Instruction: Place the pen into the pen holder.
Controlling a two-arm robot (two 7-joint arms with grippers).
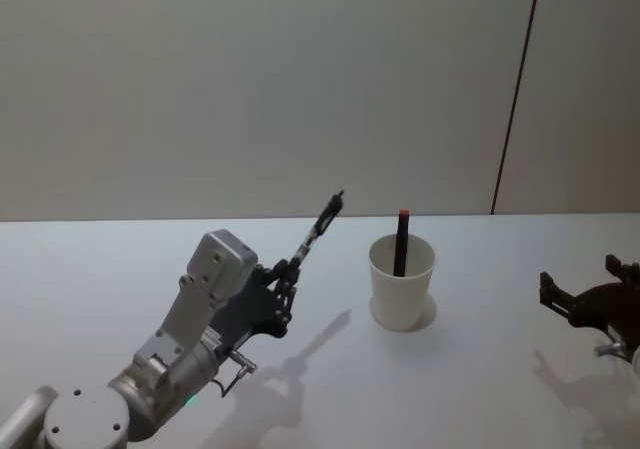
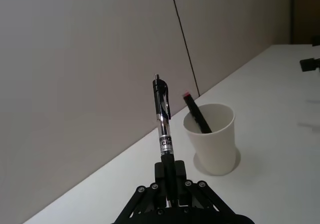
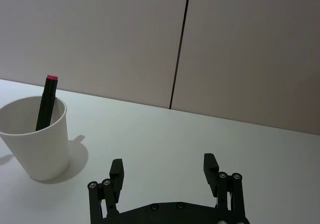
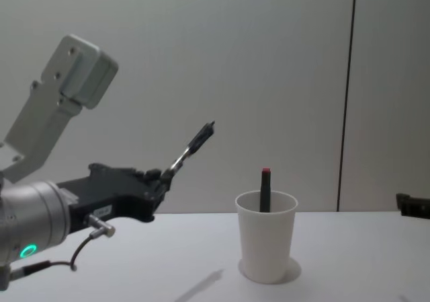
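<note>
My left gripper (image 1: 285, 274) is shut on the lower end of a black-and-silver click pen (image 1: 318, 227), held off the table and tilted up toward the pen holder. The pen holder (image 1: 401, 299) is a white paper cup standing upright to the right of that gripper, apart from it. A black pen with a red end (image 1: 402, 237) stands inside it. In the left wrist view the gripper (image 2: 170, 171) clamps the pen (image 2: 162, 119), with the cup (image 2: 215, 144) beyond. My right gripper (image 3: 164, 166) rests open at the table's right side, empty, the cup (image 3: 42, 149) off to its side.
The white table (image 1: 480, 389) spreads around the cup, and a plain grey wall with a dark vertical seam (image 1: 515, 99) rises behind it. In the chest view the left arm (image 4: 47, 208) comes in from the left and the cup (image 4: 265, 241) stands centre-right.
</note>
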